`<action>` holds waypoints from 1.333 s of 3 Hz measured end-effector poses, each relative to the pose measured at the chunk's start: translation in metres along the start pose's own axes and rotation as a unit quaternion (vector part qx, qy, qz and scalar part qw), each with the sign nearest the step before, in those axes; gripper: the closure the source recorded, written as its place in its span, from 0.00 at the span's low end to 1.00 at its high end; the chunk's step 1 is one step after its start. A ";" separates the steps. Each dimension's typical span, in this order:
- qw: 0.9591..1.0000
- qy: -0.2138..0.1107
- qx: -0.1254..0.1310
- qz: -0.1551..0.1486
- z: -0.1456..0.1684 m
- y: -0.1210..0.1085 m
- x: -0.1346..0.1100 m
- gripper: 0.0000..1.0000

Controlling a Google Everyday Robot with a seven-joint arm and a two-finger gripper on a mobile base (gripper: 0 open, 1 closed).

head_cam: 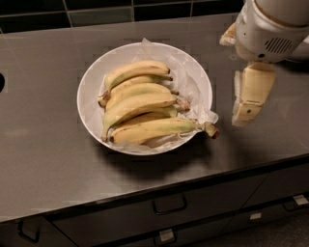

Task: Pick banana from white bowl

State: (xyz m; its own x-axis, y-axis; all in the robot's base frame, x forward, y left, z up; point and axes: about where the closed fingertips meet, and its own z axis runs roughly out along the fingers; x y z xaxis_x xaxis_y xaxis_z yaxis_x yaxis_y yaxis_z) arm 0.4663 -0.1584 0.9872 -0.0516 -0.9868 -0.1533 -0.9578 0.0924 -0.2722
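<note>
The white bowl [91, 83] is wide and shallow, lined with crinkled white paper, and sits mid-counter. Several bananas lie in it side by side. The banana [140, 103] is the thick curved one in the middle of the pile, pale yellow with a greenish tinge, its tapered end down at the left. In front of it lies a slimmer banana [154, 129] with a dark-brown stem stub poking over the right rim. My gripper [250, 99] hangs to the right of the bowl, above the counter, pointing down, apart from the bowl and empty.
The dark grey counter [43, 159] ends in a front edge with drawers [169, 205] below. Black tiles [96, 9] line the back wall. A pale object [227, 36] shows behind my arm at the top right. A dark opening [1, 82] sits at the left edge.
</note>
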 end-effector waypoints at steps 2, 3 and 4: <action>0.996 -0.027 -0.019 -0.077 0.016 -0.009 -0.057 0.00; 0.993 -0.042 -0.032 -0.103 0.024 -0.008 -0.078 0.00; 0.990 -0.056 -0.040 -0.120 0.031 -0.007 -0.093 0.00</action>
State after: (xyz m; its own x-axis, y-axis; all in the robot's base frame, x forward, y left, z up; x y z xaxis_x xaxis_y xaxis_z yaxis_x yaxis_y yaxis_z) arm 0.4868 -0.0635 0.9736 0.2081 -0.9577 -0.1986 -0.9583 -0.1590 -0.2375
